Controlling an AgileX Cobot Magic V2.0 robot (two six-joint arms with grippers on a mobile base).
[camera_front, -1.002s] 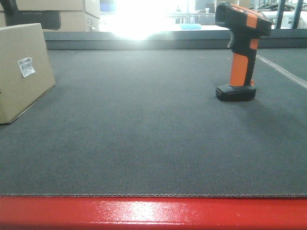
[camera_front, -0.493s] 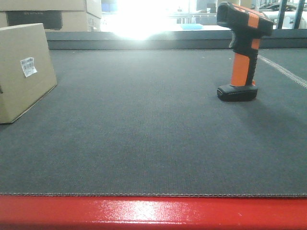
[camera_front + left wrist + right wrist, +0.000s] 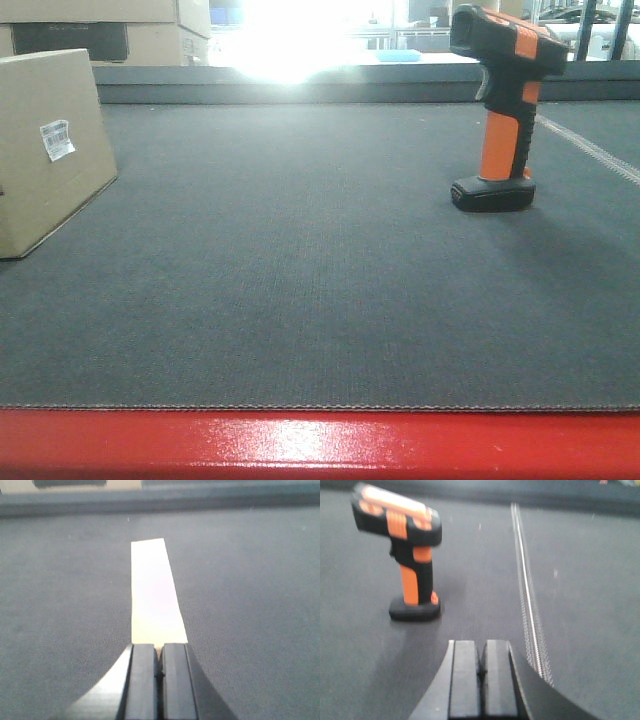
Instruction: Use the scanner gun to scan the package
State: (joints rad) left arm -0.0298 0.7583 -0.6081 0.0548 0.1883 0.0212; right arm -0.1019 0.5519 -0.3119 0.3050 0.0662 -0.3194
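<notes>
On the grey mat (image 3: 300, 280), the package (image 3: 50, 150) bears an unreadable white barcode label (image 3: 56, 139).

The mat (image 3: 300, 280) is dark woven cloth, matt and finely ribbed; its front edge (image 3: 320, 445) is glossy red. The package (image 3: 45, 140) is dull tan cardboard with a white paper label (image 3: 56, 139). The scanner gun (image 3: 503, 105) looks like smooth black-and-orange plastic
</notes>
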